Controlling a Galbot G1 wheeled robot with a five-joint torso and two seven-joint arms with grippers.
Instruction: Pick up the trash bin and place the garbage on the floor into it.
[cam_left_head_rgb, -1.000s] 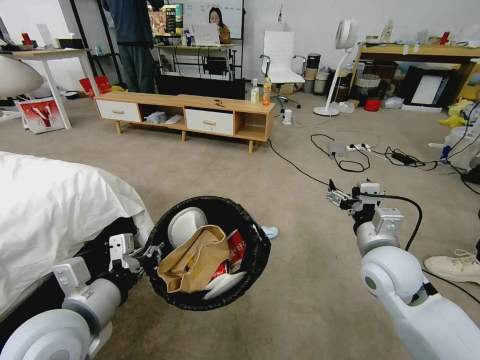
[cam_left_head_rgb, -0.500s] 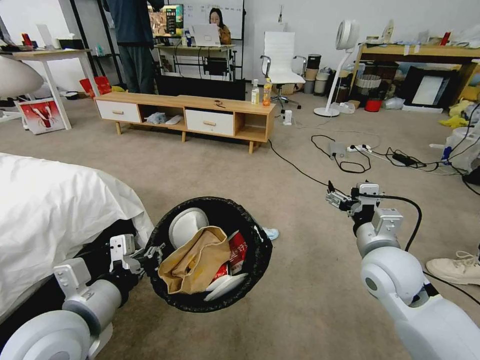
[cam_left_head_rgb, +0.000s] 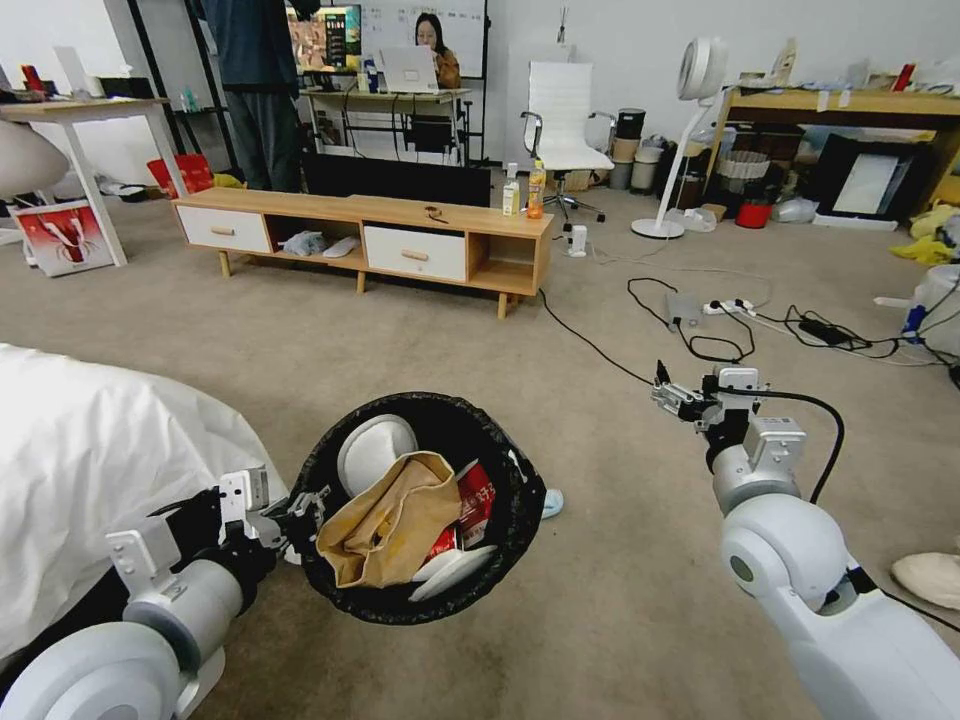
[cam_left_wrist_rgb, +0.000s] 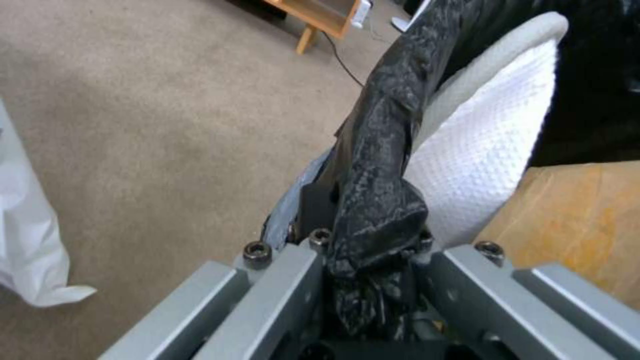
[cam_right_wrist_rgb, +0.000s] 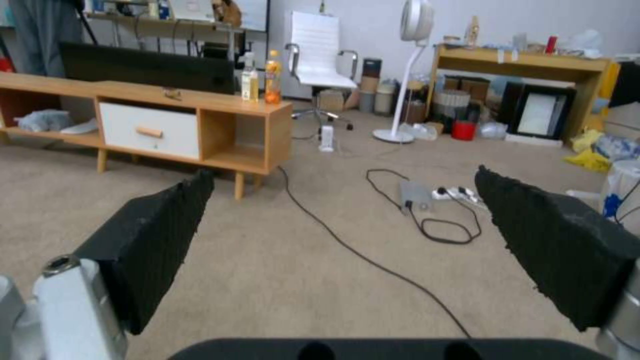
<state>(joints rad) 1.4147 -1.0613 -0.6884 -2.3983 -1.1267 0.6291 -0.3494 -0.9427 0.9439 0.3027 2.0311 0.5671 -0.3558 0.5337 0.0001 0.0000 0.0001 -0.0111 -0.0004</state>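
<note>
The trash bin (cam_left_head_rgb: 440, 402), lined with a crinkled black bag, hangs above the floor (cam_left_head_rgb: 620, 590) in front of me. My left gripper (cam_left_head_rgb: 300, 508) is shut on its left rim. In the left wrist view the bag-covered rim (cam_left_wrist_rgb: 377, 200) is clamped between the jaws, beside a white lid flap (cam_left_wrist_rgb: 487, 150). Inside lie garbage pieces: a crumpled brown paper bag (cam_left_head_rgb: 385, 520) and a red-and-white carton (cam_left_head_rgb: 472, 505). A light-blue face mask (cam_left_head_rgb: 551, 502) lies on the carpet just behind the bin's right rim. My right gripper (cam_left_head_rgb: 668, 396) is held out open and empty, its black pads (cam_right_wrist_rgb: 153, 245) wide apart.
A bed with a white sheet (cam_left_head_rgb: 90, 470) stands close on the left. A low wooden cabinet (cam_left_head_rgb: 400, 235) with two upright bottles stands ahead. Black cables (cam_left_head_rgb: 700, 345) and a power strip cross the carpet ahead on the right. A shoe (cam_left_head_rgb: 930, 575) shows at the right edge.
The whole picture has shifted: bed, mask and shoe slid toward the lower edge, so the camera moved forward. Both arms and the held bin keep the same pose.
</note>
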